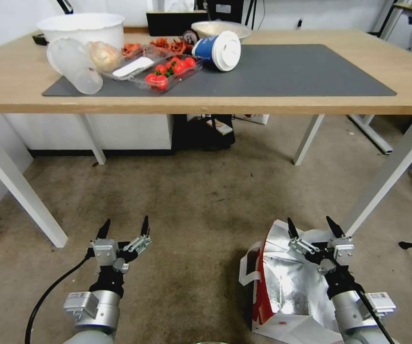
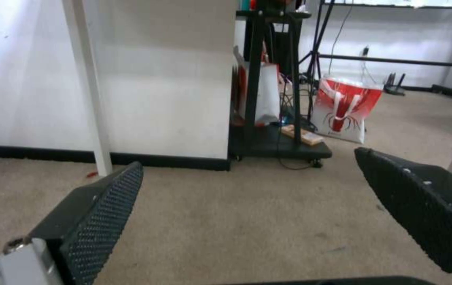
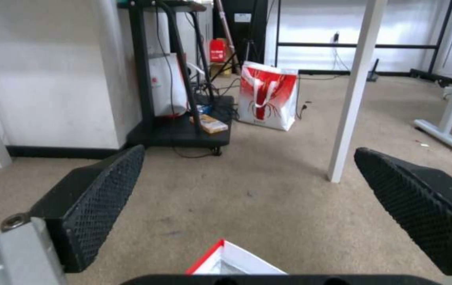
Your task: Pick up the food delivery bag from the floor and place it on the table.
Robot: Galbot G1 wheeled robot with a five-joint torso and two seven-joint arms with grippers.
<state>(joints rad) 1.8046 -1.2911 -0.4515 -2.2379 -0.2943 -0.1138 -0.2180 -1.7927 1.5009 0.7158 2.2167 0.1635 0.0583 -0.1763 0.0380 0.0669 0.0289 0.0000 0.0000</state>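
Observation:
The food delivery bag (image 1: pixel 282 286) stands on the floor (image 1: pixel 201 200) at the lower right, its mouth open and its silver foil lining showing. My right gripper (image 1: pixel 310 224) hovers open just above the bag's far rim, with nothing between its fingers. A red-edged white corner of the bag (image 3: pixel 231 261) shows below the open right gripper (image 3: pixel 249 152) in the right wrist view. My left gripper (image 1: pixel 125 223) is open over bare floor, to the left of the bag. The left wrist view also shows the left gripper (image 2: pixel 248 158) open. The light-wood table (image 1: pixel 311 100) stands ahead.
On the table's dark mat (image 1: pixel 287 71) lie a tipped blue cup (image 1: pixel 218 50), a tomato tray (image 1: pixel 168 71), a clear container (image 1: pixel 74 64) and a white bowl (image 1: pixel 84 26). White table legs (image 1: pixel 387 177) flank the floor. A second red-and-white bag (image 3: pixel 265 97) stands beyond a black cart (image 3: pixel 184 130).

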